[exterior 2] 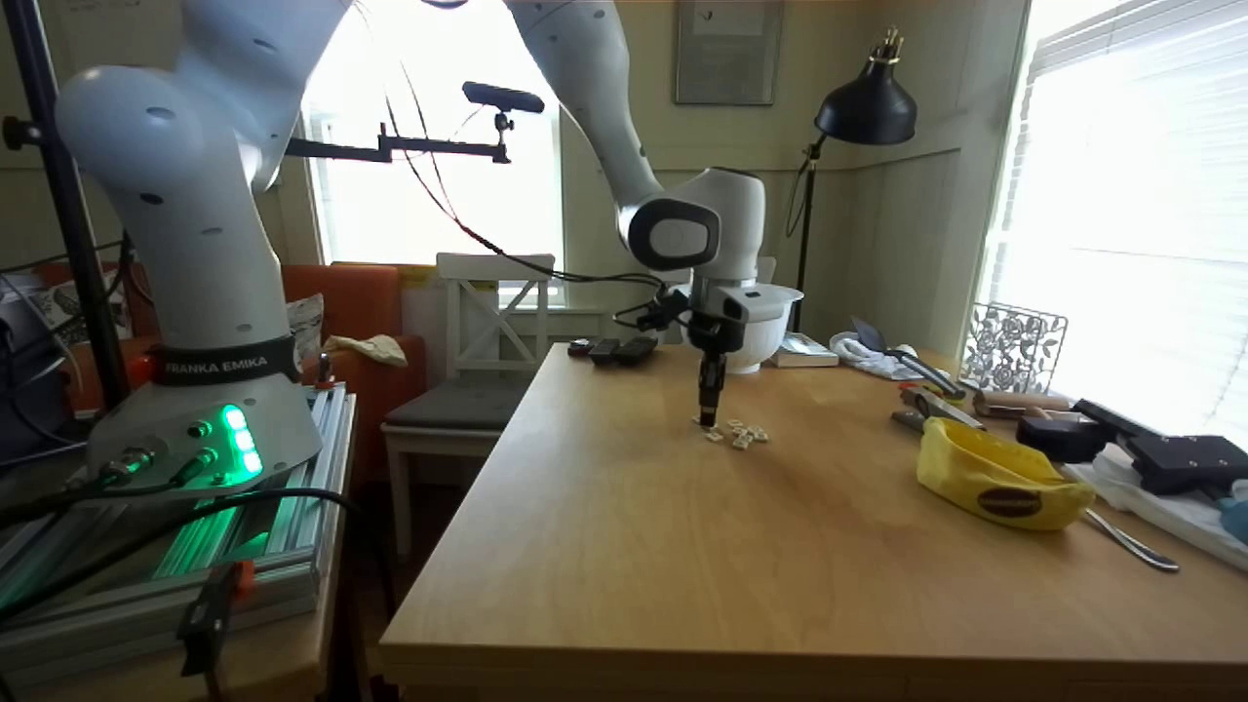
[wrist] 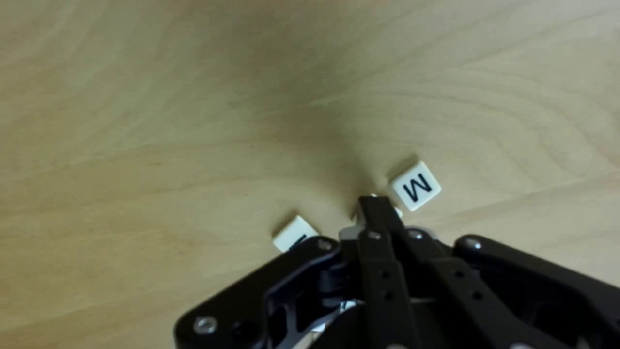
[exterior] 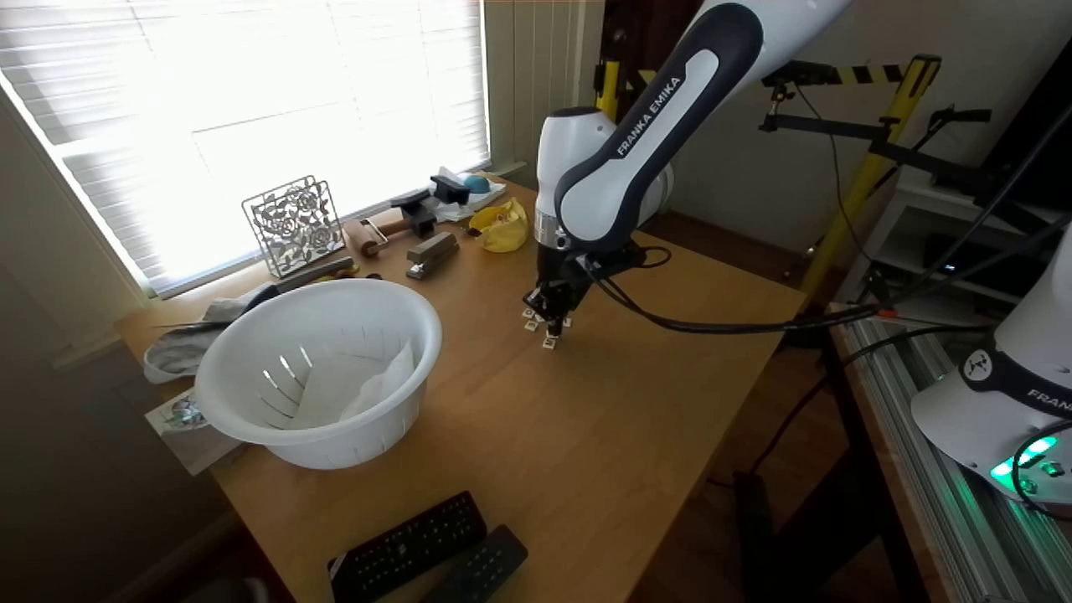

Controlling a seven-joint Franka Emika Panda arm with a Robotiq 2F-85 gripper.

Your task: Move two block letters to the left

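One gripper (exterior 2: 709, 414) points down over one table (exterior 2: 624, 546), its two fingers (wrist: 375, 218) pressed together into a narrow tip. The block letters (exterior 2: 741, 442) lie in a loose cluster on the tabletop, right at that tip. At least four show in the wrist view: a letter M (wrist: 416, 185), just beside the fingertips; a second piece (wrist: 294, 232), near them on the opposite side, its letter mostly covered by the gripper; a third piece (wrist: 399, 212) under the tip, with only its corners showing; and a pale bit (wrist: 348, 305) glimpsed through the gripper's frame. Whether the tip touches the third piece cannot be told. In both exterior views the letters are too small to read or count firmly.

Well apart from the letters stand one white bowl (exterior: 343, 452), one stapler (exterior: 433, 254) and one metal rack (exterior: 295, 226). One yellow pouch (exterior 2: 994, 478) shows in both exterior views. Two remotes (exterior: 410, 544) are cut off by the bottom edge in an exterior view; three dark shapes (exterior 2: 604, 351) at the table's far end are hard to make out.
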